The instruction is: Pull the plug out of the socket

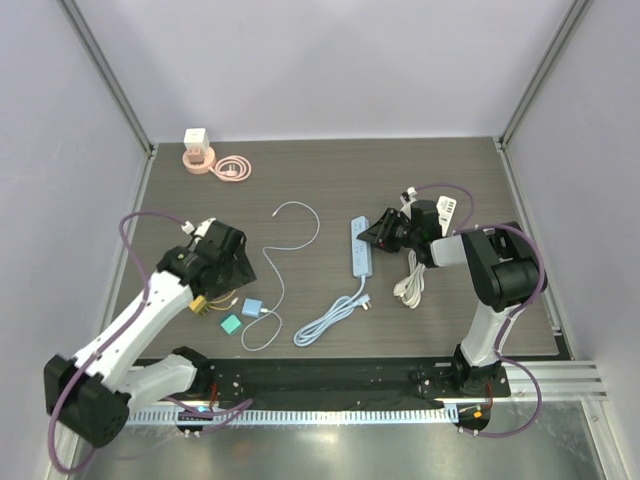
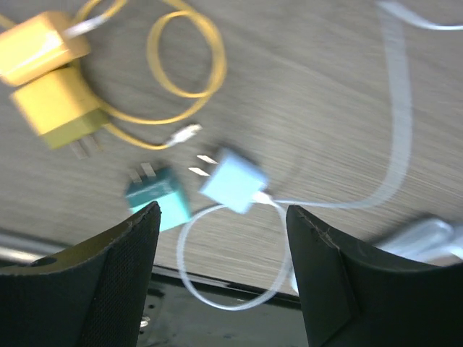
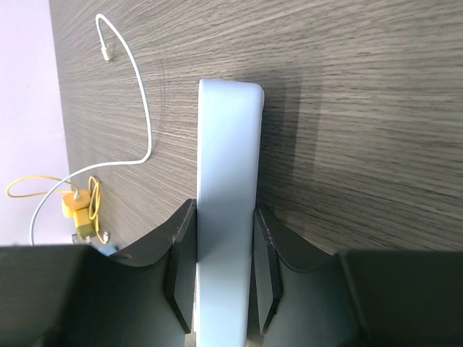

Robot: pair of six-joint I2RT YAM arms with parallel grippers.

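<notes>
Here we clamp the strip (image 3: 228, 144) with our right gripper (image 3: 223, 246), fingers clenched on its long sides, likely to brace it against the pull. Our left gripper (image 2: 223, 238) hangs released over the blue plug (image 2: 233, 181), which lies loose on the table (image 2: 325, 87), prongs bare, well apart from the strip and beside a teal plug (image 2: 158, 199). Blur smears both plugs, and the strip's near end is cut off.

Table (image 1: 330, 170): power strip (image 1: 360, 247), blue plug (image 1: 251, 308), maybe teal charger (image 1: 231, 323)
</notes>
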